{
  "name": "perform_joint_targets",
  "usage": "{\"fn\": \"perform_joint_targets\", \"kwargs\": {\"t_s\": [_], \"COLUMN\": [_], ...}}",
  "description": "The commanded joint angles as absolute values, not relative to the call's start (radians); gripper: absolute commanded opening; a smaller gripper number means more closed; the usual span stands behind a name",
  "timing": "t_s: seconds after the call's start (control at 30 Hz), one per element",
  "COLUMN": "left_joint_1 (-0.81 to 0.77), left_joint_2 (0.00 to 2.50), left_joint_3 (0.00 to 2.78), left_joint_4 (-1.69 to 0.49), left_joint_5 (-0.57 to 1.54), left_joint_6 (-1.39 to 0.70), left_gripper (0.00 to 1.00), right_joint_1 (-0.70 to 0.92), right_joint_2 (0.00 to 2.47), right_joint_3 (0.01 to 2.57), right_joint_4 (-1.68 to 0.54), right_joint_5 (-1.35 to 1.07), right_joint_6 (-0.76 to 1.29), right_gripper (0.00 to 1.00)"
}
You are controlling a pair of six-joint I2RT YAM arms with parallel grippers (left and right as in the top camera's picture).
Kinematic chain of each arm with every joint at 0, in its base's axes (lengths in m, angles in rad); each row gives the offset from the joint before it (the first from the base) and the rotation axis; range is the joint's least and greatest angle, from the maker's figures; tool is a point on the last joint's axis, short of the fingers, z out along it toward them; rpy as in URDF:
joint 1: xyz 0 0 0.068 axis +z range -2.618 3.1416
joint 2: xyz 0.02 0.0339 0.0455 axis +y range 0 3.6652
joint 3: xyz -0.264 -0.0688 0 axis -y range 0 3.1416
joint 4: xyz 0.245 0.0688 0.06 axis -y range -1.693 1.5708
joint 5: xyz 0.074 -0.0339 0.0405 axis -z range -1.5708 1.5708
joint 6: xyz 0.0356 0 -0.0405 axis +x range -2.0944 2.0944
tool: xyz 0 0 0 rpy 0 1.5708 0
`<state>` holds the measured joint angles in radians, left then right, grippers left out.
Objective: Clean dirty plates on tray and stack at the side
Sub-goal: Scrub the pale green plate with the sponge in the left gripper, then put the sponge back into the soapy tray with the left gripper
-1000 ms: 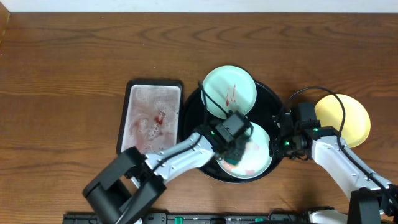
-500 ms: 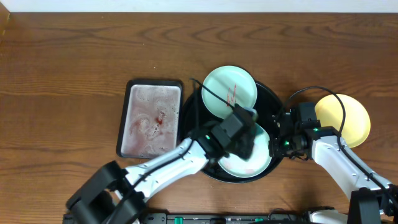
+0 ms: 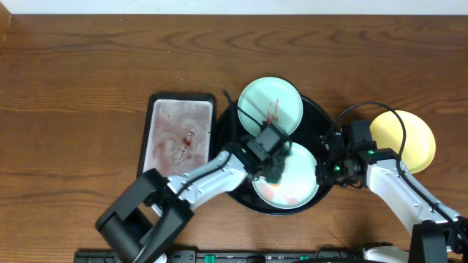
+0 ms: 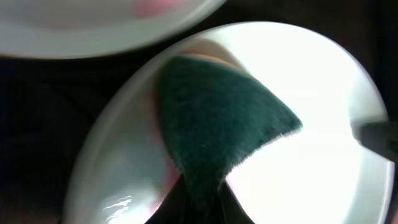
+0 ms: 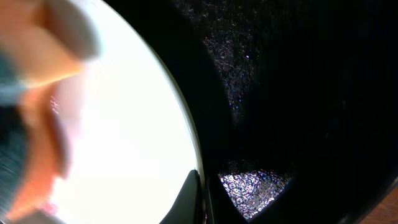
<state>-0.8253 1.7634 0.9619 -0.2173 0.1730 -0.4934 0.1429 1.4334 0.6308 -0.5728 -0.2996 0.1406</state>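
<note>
Shifted toward front mint plate (image 3: pixel 292 186)'s upper-left rim since half a second ago, left gripper (image 4: pixel 200 202) clamped on green sponge (image 4: pixel 217 118) pressed to it (pink smear beside). Pinched on same plate's right rim with right gripper (image 3: pixel 324 174), inside black tray (image 3: pixel 227 139). Second mint plate (image 3: pixel 270 106) red-streaked on tray's far edge; yellow plate (image 3: pixel 409 139) on table (image 3: pixel 73 88), right of tray.

A brown, wood-grained table (image 3: pixel 73 73) fills the view under soft even light, with a pale strip (image 3: pixel 234 6) beyond the table's far edge.
</note>
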Motion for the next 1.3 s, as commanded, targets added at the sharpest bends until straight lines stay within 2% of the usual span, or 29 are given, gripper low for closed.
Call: {"fn": "perform_joint_targets", "kwargs": {"t_s": [0.0,0.13,0.2,0.23,0.3,0.4,0.73,0.9,1.0,1.03,1.07,1.2,1.27], "left_joint_1": [-0.772,-0.772,-0.764,-0.755,-0.728,-0.665,-0.393,-0.326,-0.3,-0.294,-0.286,-0.27,-0.268], "left_joint_2": [1.722,1.576,1.51,1.482,1.435,1.398,1.465,1.541,1.585,1.594,1.6,1.604,1.604], "left_joint_3": [0.954,0.954,0.954,0.954,0.954,0.954,0.95,0.95,0.95,0.95,0.95,0.95,0.95], "left_joint_4": [-0.267,-0.34,-0.4,-0.431,-0.498,-0.571,-0.57,-0.528,-0.498,-0.491,-0.484,-0.481,-0.485], "left_joint_5": [0.097,0.171,0.137,0.106,0.031,-0.04,-0.038,-0.036,-0.035,-0.035,-0.035,-0.035,-0.035], "left_joint_6": [-0.464,-0.438,-0.438,-0.438,-0.438,-0.416,-0.307,-0.307,-0.303,-0.303,-0.303,-0.303,-0.303], "left_gripper": [0.07,0.08,0.07,0.07,0.07,0.07,0.07,0.08,0.08,0.1,0.17,0.56,0.63], "right_joint_1": [0.146,0.146,0.146,0.146,0.146,0.146,0.146,0.146,0.146,0.146,0.146,0.146,0.146], "right_joint_2": [1.438,1.438,1.438,1.438,1.438,1.438,1.452,1.461,1.461,1.46,1.46,1.444,1.415], "right_joint_3": [0.63,0.63,0.63,0.63,0.63,0.63,0.626,0.624,0.624,0.624,0.624,0.627,0.634], "right_joint_4": [-0.575,-0.576,-0.574,-0.569,-0.559,-0.541,-0.527,-0.529,-0.527,-0.527,-0.528,-0.531,-0.538], "right_joint_5": [-0.295,-0.288,-0.288,-0.289,-0.288,-0.289,-0.294,-0.296,-0.296,-0.297,-0.297,-0.296,-0.295], "right_joint_6": [0.141,0.141,0.141,0.141,0.141,0.141,0.141,0.141,0.141,0.141,0.141,0.114,0.113], "right_gripper": [0.01,0.01,0.01,0.03,0.2,0.24,0.13,0.01,0.01,0.01,0.01,0.01,0.01]}}
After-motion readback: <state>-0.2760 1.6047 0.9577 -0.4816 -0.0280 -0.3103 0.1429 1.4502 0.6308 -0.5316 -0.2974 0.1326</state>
